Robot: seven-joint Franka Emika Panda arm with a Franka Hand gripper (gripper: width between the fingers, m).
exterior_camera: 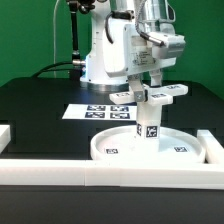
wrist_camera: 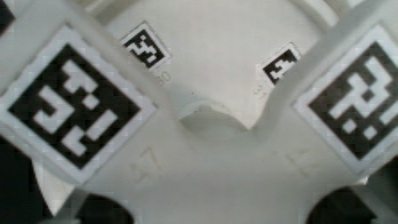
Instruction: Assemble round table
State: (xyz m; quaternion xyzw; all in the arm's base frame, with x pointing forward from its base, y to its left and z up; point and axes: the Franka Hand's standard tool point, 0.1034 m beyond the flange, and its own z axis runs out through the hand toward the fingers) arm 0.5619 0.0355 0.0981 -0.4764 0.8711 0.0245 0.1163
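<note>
The large rimmed round disc [exterior_camera: 118,150] lies flat on the black table near the front. The short thick cylinder [exterior_camera: 148,122] stands upright on the disc. The flat cross-shaped piece [exterior_camera: 163,94] sits level on top of the cylinder. My gripper [exterior_camera: 148,88] reaches down from above, and its fingers close on the middle of the cross. In the wrist view the cross-shaped piece [wrist_camera: 205,150] fills the picture, with tags on its arms. The dark fingertips [wrist_camera: 93,200] show at its two sides. The cylinder is hidden there.
The marker board [exterior_camera: 92,112] lies flat behind the disc. Long white border bars run along the front [exterior_camera: 110,172], the exterior view's left [exterior_camera: 5,135] and the exterior view's right [exterior_camera: 212,145]. The arm's white base [exterior_camera: 105,55] stands at the back.
</note>
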